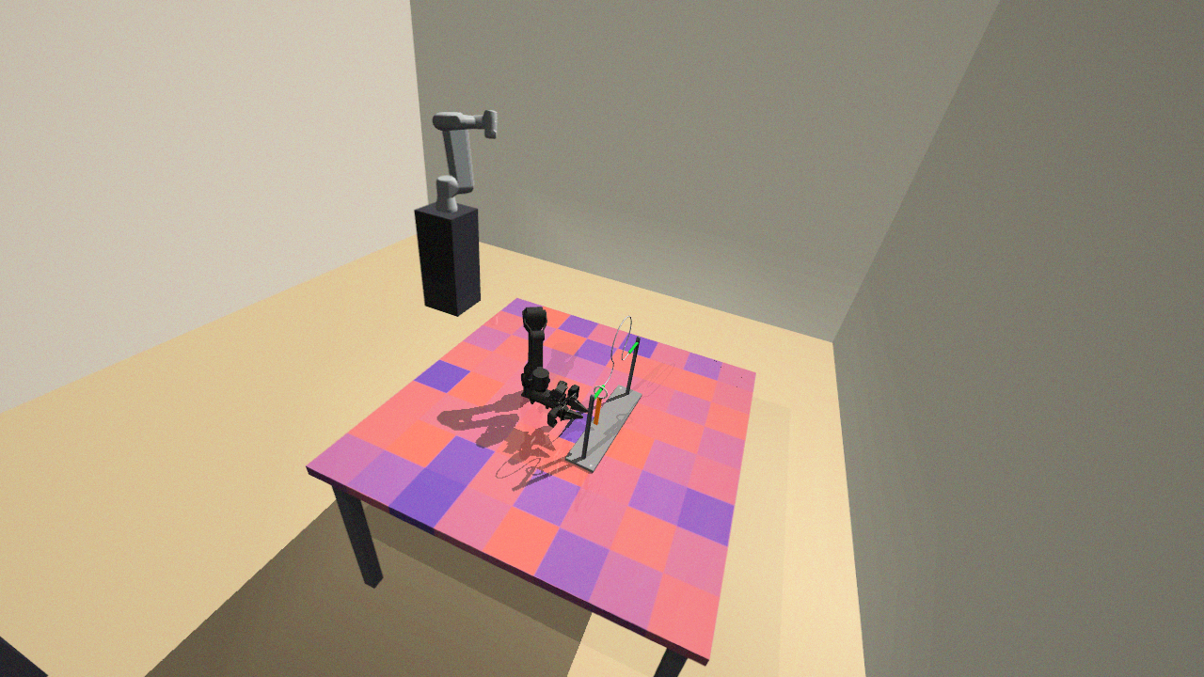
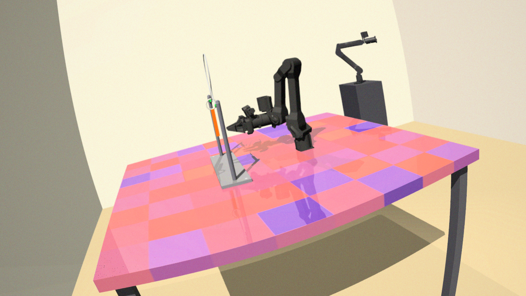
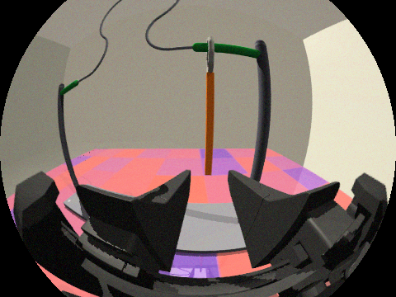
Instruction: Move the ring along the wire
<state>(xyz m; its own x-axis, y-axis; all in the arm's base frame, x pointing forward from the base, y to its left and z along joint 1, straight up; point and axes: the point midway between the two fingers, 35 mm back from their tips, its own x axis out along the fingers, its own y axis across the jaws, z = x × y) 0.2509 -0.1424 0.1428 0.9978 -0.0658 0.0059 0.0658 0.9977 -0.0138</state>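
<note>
The ring (image 3: 210, 62) hangs on the green part (image 3: 237, 49) beside the right post (image 3: 265, 103) in the wrist view, with the wire through it. Its orange handle (image 1: 596, 411) (image 2: 215, 123) (image 3: 209, 124) hangs down upright. My gripper (image 1: 584, 411) (image 2: 227, 128) (image 3: 209, 175) is open and empty, on the robot's side of the stand. It points level at the handle, low near its bottom end, with a gap to it. In the wrist view the handle shows between the fingertips, beyond them. The other green part (image 3: 69, 87) is at the left post (image 3: 62, 120).
The thin grey wire (image 3: 147, 36) loops up above both posts. The posts stand on a grey base plate (image 1: 618, 425) (image 2: 220, 172) (image 3: 206, 231) on the checkered table (image 1: 471, 513). Separate arms on dark pedestals (image 1: 448, 260) (image 2: 364, 102) stand beyond the table.
</note>
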